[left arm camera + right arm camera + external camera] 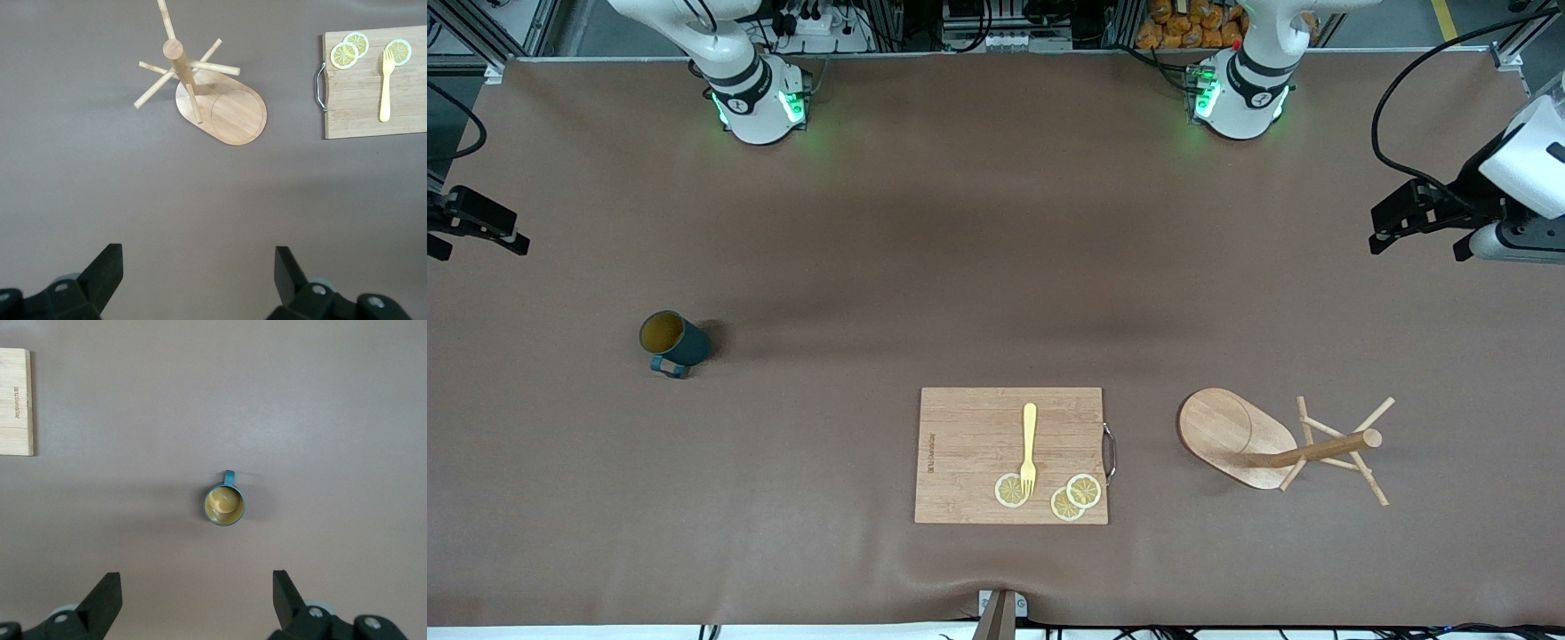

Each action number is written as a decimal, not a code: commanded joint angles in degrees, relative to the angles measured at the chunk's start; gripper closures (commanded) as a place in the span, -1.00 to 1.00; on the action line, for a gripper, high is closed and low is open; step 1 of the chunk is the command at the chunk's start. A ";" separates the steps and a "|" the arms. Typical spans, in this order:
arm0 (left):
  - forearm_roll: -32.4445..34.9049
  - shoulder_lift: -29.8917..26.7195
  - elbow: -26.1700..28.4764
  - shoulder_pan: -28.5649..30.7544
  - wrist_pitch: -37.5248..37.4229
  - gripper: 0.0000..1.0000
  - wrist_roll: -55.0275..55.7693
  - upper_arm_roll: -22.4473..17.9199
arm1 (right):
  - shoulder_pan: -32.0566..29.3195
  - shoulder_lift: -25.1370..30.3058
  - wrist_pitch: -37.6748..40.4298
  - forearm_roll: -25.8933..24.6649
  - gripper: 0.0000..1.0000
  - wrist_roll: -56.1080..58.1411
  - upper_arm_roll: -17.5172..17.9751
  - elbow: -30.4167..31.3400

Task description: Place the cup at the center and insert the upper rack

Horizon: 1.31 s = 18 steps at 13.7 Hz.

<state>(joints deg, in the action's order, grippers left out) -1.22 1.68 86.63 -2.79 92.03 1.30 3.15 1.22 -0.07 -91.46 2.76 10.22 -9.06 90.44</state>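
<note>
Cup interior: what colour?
Yellowish inside the cup, with a dark teal outside; the right wrist view shows it best.

One cup (673,341), one upper rack (1280,443), one cutting board (969,444), one yellow fork (1029,447), three lemon slices (1011,490), two claws.

Front cam: high, across the table (960,249), facing both arm bases, whole table in frame. Left wrist cam: looks straight down from well above the rack (220,107) and board (373,107). Right wrist cam: straight down from well above the cup (224,505), board corner at frame edge. Both wrist views share the board; front view covers everything.
</note>
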 commanded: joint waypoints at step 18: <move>0.26 0.51 -0.85 -0.11 -0.01 -1.00 0.19 0.02 | 0.36 -0.37 -3.80 -3.03 -1.00 -0.82 0.27 8.68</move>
<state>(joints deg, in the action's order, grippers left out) -1.22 1.92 86.63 -2.95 92.03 1.30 3.13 1.31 -0.80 -92.74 0.85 10.27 -8.88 95.45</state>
